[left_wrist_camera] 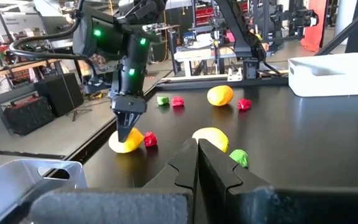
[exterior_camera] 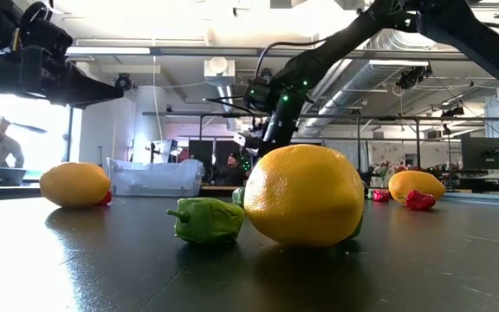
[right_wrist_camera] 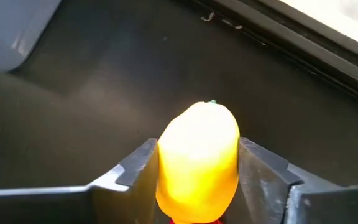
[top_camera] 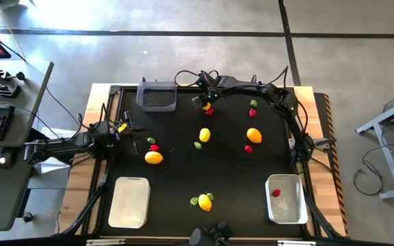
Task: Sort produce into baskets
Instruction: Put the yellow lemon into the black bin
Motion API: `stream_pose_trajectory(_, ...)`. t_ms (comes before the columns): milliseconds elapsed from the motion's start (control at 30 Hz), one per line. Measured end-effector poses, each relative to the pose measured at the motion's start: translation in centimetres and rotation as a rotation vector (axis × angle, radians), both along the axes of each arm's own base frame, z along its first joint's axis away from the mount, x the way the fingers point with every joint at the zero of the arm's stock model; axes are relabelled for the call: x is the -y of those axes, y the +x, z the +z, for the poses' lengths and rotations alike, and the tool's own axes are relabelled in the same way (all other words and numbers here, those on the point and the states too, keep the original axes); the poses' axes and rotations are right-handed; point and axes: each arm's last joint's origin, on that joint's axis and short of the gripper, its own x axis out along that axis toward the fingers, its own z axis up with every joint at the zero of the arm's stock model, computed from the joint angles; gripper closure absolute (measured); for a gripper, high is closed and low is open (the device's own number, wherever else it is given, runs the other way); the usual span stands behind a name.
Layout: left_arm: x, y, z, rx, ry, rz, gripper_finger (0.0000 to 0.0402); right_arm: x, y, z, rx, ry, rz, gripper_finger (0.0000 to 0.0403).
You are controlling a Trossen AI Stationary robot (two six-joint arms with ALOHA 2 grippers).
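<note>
My right gripper [top_camera: 206, 106] stands at the table's far middle, just right of the dark grey bin [top_camera: 156, 96], shut on a yellow lemon [right_wrist_camera: 197, 158]. A small red piece [left_wrist_camera: 150, 139] lies against that lemon. My left gripper [left_wrist_camera: 197, 155] is shut and empty, held over the table's left side [top_camera: 132, 133]. More lemons, red pieces and green pieces lie loose on the black mat. Two white bins stand at the near left [top_camera: 130, 201] and near right [top_camera: 284, 198]. The right one holds a red piece [top_camera: 276, 193]. My right gripper pinches the lemon's two sides [right_wrist_camera: 166, 155] between its two fingers [right_wrist_camera: 138, 165]. The fingers come from above, pointing down [left_wrist_camera: 129, 124]. The lemon's underside rests on the mat [left_wrist_camera: 124, 144], next to the red piece.
Loose on the mat lie two lemons [top_camera: 204, 134] [top_camera: 254, 134], two green pieces [top_camera: 198, 145], two red pieces [top_camera: 248, 148], and a lemon with red and green pieces at the left [top_camera: 154, 157]. A lemon with green pieces lies near the front [top_camera: 204, 201]. The table's edge rail runs behind the grey bin.
</note>
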Motion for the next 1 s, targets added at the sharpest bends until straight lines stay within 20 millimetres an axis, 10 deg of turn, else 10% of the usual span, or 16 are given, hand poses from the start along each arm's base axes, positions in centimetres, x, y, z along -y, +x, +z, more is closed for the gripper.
stream_pose_trajectory(633,-0.1,0.0,0.0,0.000,0.010,0.043,0.0402,-4.9,5.7,10.8,0.368,-0.284,0.104,0.0252)
stream_pose_trajectory(1000,-0.2,-0.1,0.1,0.004,0.012,0.066,0.0402,-4.2,9.8,8.5,0.527,-0.328,0.051,0.0253)
